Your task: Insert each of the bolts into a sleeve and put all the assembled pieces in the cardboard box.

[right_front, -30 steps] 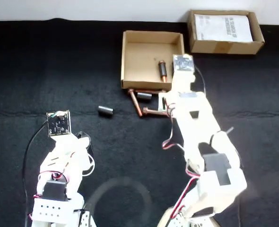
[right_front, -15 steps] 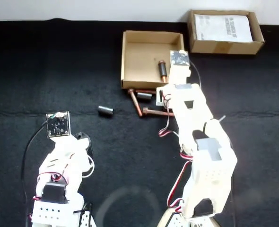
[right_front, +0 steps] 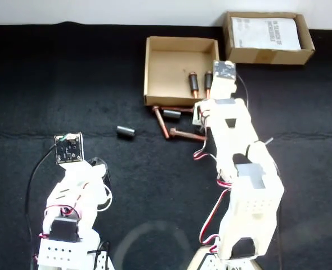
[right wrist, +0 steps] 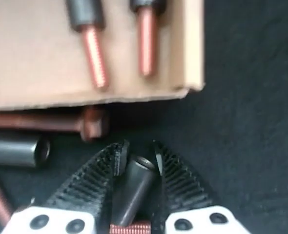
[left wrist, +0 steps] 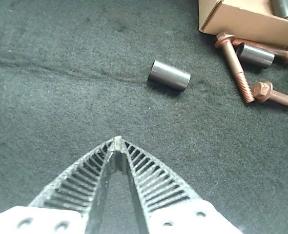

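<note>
Your right gripper point(right wrist: 138, 149) pinches a sleeve point(right wrist: 133, 187) between its fingers. Copper thread shows at the end nearer the wrist, but it belongs to a bolt lying crosswise beneath, so I judge the sleeve to be empty.

What counts later is the box point(right_front: 166, 64). It lies straight ahead of the fingertips, just past its near wall, and the gripper sits outside that wall near the corner on the right arm's side. The held sleeve's long axis runs along the fingers and points into the box. That makes it nearly parallel to the two pieces point(right_front: 193, 83) lying inside. The sleeve still needs a bolt put into it before it goes over the wall. Carry it high then, because a low front end could catch the rim.

A bolt point(right wrist: 46, 122) lies along the foot of that wall, close to the fingertips, and an empty sleeve point(right wrist: 14, 151) lies near it.

Your left gripper point(left wrist: 117, 144) is pressed together with nothing in it, over bare cloth. A loose sleeve point(left wrist: 169, 75) lies ahead of it and apart, with its long axis across the line of the fingers. The left arm is the nearer one to that sleeve, and the right arm is far nearer the box.
</note>
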Action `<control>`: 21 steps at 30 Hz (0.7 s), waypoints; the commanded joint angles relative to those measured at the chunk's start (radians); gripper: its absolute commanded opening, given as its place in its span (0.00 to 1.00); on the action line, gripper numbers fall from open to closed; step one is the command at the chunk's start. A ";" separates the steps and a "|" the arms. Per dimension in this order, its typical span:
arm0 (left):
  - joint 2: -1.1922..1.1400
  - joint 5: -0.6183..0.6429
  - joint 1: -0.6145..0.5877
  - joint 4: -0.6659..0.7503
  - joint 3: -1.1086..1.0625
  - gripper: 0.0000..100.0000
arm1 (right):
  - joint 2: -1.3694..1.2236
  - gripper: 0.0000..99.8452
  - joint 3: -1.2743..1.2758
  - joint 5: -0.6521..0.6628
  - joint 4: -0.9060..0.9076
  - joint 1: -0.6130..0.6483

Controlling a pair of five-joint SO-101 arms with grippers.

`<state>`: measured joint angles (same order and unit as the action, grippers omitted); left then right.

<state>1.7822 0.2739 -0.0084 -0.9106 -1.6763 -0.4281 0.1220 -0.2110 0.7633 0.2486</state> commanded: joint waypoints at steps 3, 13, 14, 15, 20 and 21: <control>0.019 0.002 -0.008 -0.002 -0.021 0.01 | 0.202 0.01 -0.010 -0.005 0.120 0.024; 0.018 0.150 -0.008 0.000 -0.018 0.12 | 0.578 0.01 -0.008 0.002 0.341 0.019; 0.018 0.157 -0.008 0.000 -0.016 0.14 | 0.596 0.01 -0.008 0.002 0.369 0.019; 0.018 0.158 -0.008 0.000 -0.016 0.14 | 0.613 0.01 -0.004 0.002 0.390 0.021; 0.018 0.114 -0.002 -0.026 -0.019 0.14 | 0.627 0.01 0.030 -0.006 0.440 0.045; 0.018 0.086 -0.001 -0.041 -0.019 0.14 | 0.621 0.01 0.051 -0.008 0.438 0.054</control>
<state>1.7822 0.4058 -0.0084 -0.9275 -1.6763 0.1534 0.1511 -0.2110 1.1899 0.2746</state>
